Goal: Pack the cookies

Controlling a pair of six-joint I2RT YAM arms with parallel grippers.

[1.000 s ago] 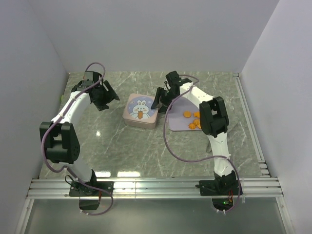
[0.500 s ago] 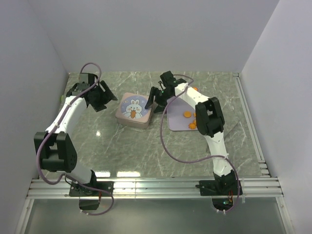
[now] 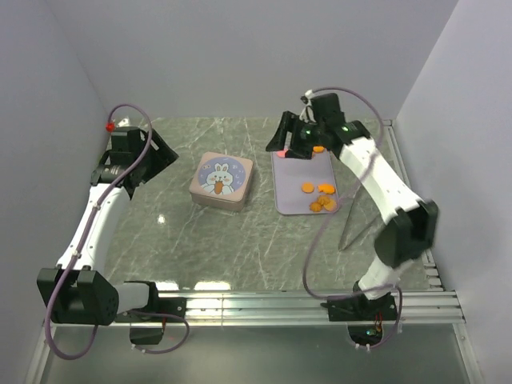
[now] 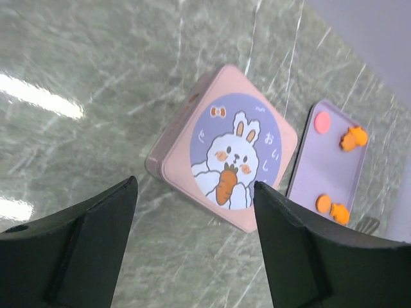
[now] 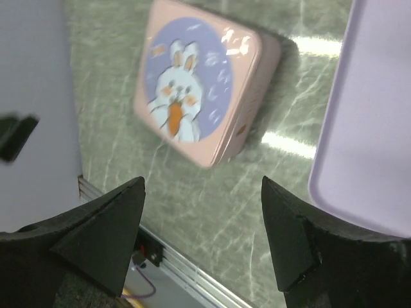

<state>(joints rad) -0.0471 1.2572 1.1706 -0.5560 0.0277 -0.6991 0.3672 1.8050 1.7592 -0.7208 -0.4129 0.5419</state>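
- The left gripper and right gripper are hanging spread wide and empty, one on each side of the pink tin
- The cookies are lying on the lavender tray just right of the tin
- The tin's lid is sitting shut, so a one-sided lift is likely risking the tin sliding or tipping on the tabletop

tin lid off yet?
No, the rabbit-print tin is closed, and the cookies lie on the lavender tray.
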